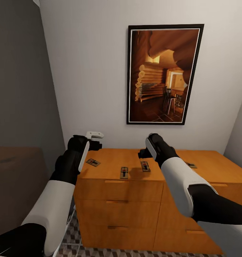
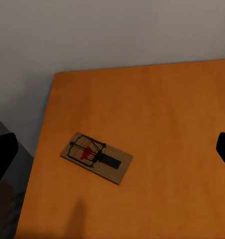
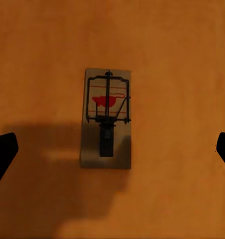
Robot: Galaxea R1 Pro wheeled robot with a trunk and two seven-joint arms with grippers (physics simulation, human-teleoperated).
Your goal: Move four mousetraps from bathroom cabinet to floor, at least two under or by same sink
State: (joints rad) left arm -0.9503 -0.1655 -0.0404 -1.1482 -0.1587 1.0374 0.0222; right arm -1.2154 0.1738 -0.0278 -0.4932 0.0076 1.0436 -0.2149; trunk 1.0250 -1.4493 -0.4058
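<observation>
Head view shows four mousetraps lying on top of the cabinet (image 1: 135, 200), so in my judgement no part of the task is done yet: none is lifted and none is on the bathroom floor (image 1: 135, 252). The first mousetrap (image 1: 93, 162) lies near the left edge of the cabinet top, and the left wrist view shows it (image 2: 97, 158) flat and turned at an angle. The second mousetrap (image 1: 124, 172) lies close to the front edge, the third mousetrap (image 1: 145, 166) just beside it to the right, and the fourth mousetrap (image 1: 191, 165) is well apart on the right half, partly hidden by the right arm.

The left claw (image 1: 94, 140) hangs above the left rear part of the top, open and empty. The right claw (image 1: 144, 153) hangs over the third mousetrap, which the right wrist view shows centred between its dark fingertips (image 3: 3, 154); this claw is also spread wide and holds nothing.

All four traps must be carried down, and two must go by a sink.

The cabinet top is plain orange-brown wood with drawer fronts below. Behind it stands a white wall with a framed picture (image 1: 163, 75) of a log interior. A grey wall is at the left, and a strip of cube-patterned tiles shows below.
</observation>
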